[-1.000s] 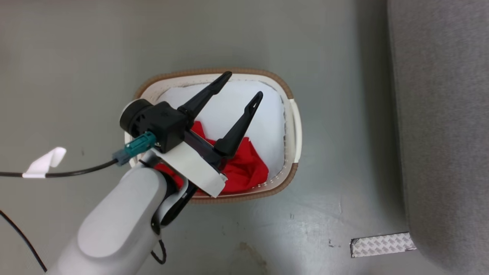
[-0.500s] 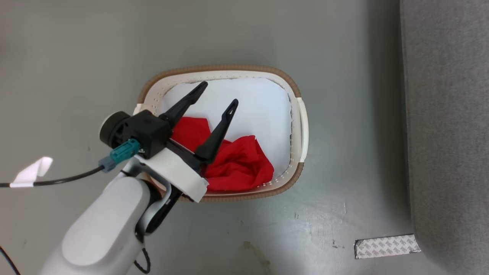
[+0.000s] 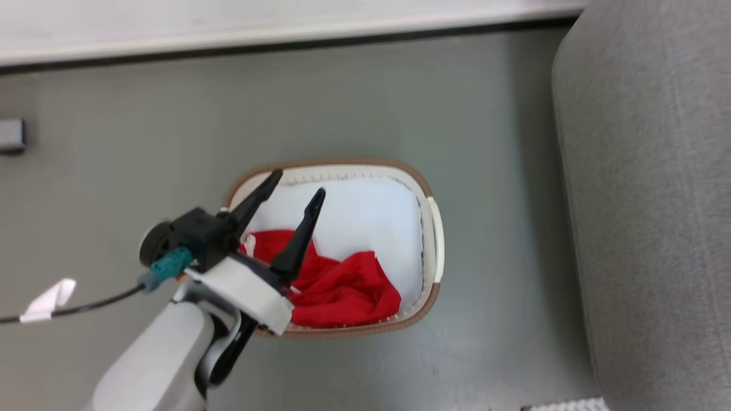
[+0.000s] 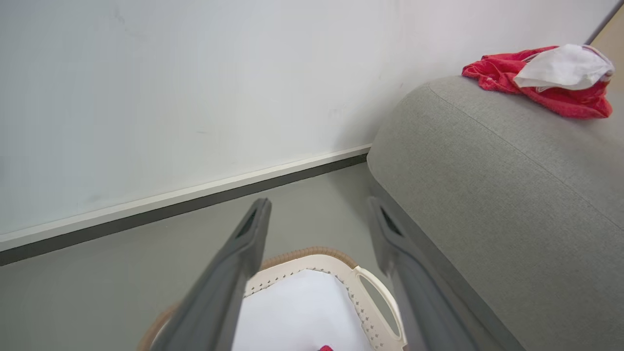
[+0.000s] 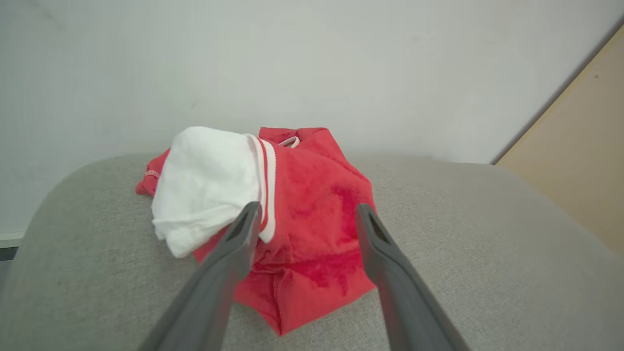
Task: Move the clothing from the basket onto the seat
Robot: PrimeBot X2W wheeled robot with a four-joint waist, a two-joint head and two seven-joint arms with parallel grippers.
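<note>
The right gripper (image 5: 307, 208) stands with its two dark fingers spread and nothing clamped between them. It is poised just over a soft red and white sportswear garment (image 5: 317, 180) that lies bunched on the large grey woven-fabric sofa seat (image 5: 463, 234). The open fingers suit a piece set down at its goal, since the cloth appears to rest on the cushion under its own weight. That garment is a loose heap, a white panel folded over red fabric, with thin white-and-red stripe trim along the join. The left gripper (image 3: 298, 182) is likewise wide open and empty. It hovers above the oval cream-white plastic laundry basket with brown rim (image 3: 342, 165), which sits on the grey floor (image 3: 143, 142) near the seat, apparently drawing back toward the left. Inside, a crumpled red garment (image 3: 337, 288) lies toward the near wall on the plain white liner (image 3: 365, 217). The task therefore looks partly done: one piece on the seat, one in the basket.
</note>
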